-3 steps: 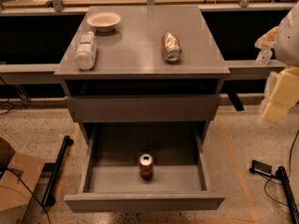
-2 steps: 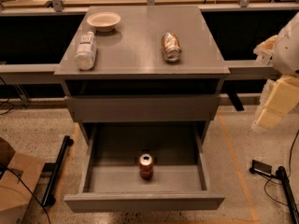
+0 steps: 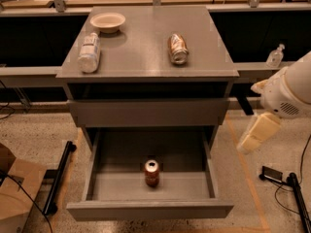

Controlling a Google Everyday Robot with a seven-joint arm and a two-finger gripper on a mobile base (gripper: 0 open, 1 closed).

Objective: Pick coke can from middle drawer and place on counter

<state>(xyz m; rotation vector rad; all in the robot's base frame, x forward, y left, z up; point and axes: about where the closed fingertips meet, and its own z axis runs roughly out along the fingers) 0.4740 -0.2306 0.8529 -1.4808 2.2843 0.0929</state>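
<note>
Coke can (image 3: 151,173) stands upright in the open middle drawer (image 3: 146,210), centred on its floor, toward the front. Claw (image 3: 253,136) hangs right of the cabinet, lower than the worktop (image 3: 141,42), well apart from the can; it is open. On the worktop we see 1 bowl (image 3: 108,22), 1 clear bottle (image 3: 89,52) lying down and 1 brownish can (image 3: 178,48) on its side.

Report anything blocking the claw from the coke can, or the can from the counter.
Nothing visible blocks the claw, off the cabinet's right side, from the coke can standing alone in the open middle drawer; only its right wall lies between. On the counter, a bottle, bowl and second can take up room.
</note>
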